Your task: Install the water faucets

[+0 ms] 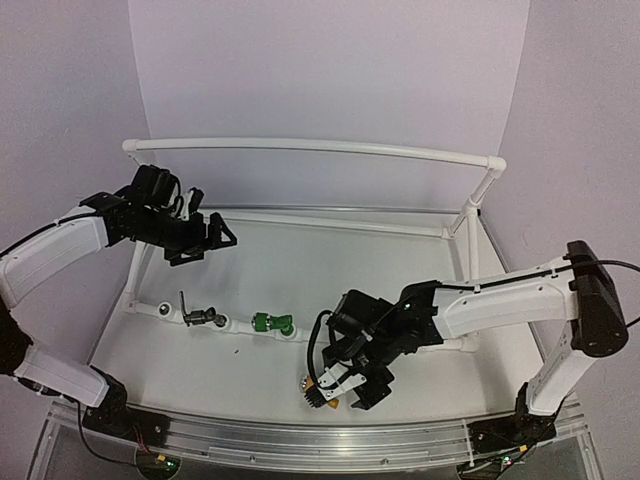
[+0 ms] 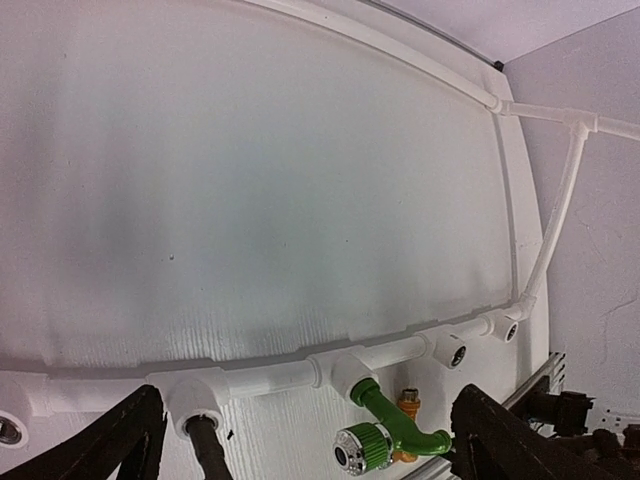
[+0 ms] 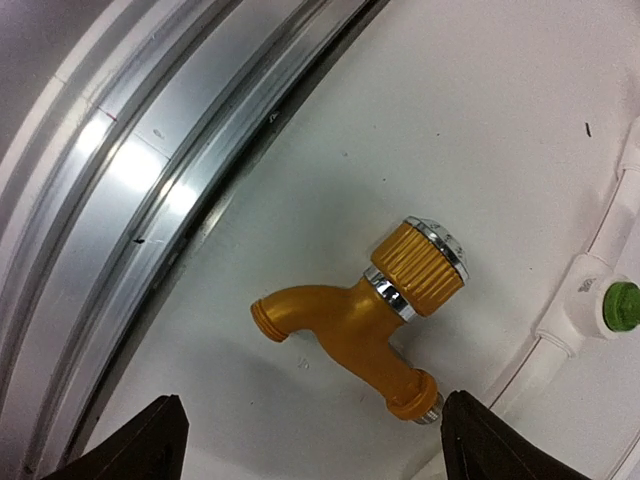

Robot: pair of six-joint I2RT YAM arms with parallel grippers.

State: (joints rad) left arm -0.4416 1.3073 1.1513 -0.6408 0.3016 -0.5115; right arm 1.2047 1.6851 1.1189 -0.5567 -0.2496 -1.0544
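Observation:
The brass-gold faucet lies on its side on the white table near the front rail, also visible from above. My right gripper hovers open just over it, a finger on each side, not touching. The green faucet sits plugged into a socket of the white pipe frame; from the left wrist the green faucet points toward me. The dark grey faucet sits in the socket to its left. My left gripper hangs open and empty, high at the back left.
An aluminium rail runs along the table's near edge, close to the brass faucet. Two open sockets show on the front pipe right of the green faucet. The frame's upright stands at the back right.

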